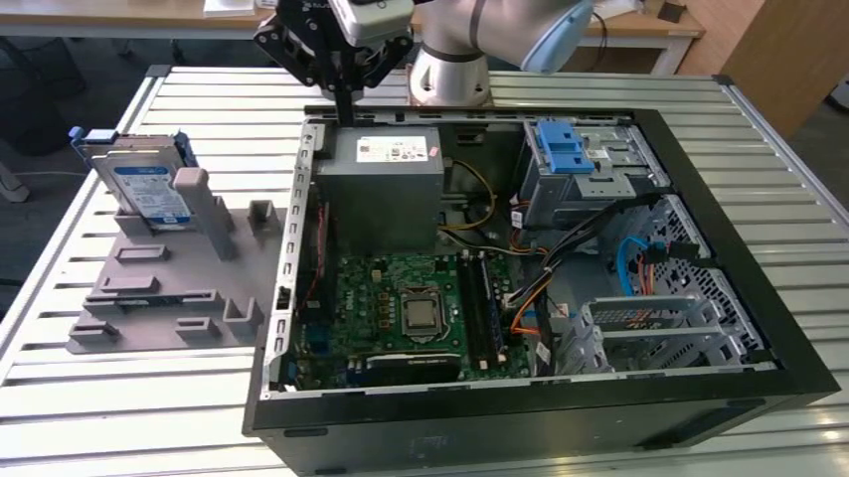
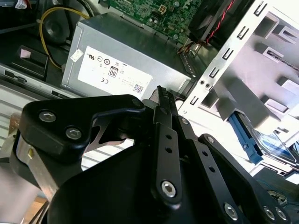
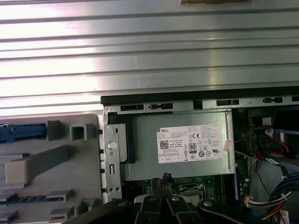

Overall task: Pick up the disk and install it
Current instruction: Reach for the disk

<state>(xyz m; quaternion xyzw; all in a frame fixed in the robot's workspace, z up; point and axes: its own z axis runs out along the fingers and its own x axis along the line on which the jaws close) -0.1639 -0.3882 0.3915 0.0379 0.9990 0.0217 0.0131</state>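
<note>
**Disk not picked yet: tool empty, over the case**

Your tool (image 1: pixel 344 111) hangs w/ fingers pressed together and nothing btwn them. It sits just above the back edge of the PC case (image 1: pixel 531 422), w/ the power supply (image 1: pixel 385 194) at 6 o'clock below it.

The disk (image 1: pixel 143 187) stands on edge in the grey holder (image 1: pixel 159 303) on the tabletop (image 1: pixel 119 407). In the exterior view that's approx 8 o'clock from the tool, well apart from it and outside the case. A grey post (image 1: pixel 193 199) stands right beside the disk at its 3 o'clock side.

My read is you're on the approach for the pick, so:
- Spread the tool early, before you get low.
- Come down from above, lined up w/ the disk's thin top edge, so the fingers meet the two flat faces.
- Pick a spot clear of the post.
- Grip metal, not the blue rails, which prob flex.
- Pull straight up, since a tilt could jam it in the holder.
</note>
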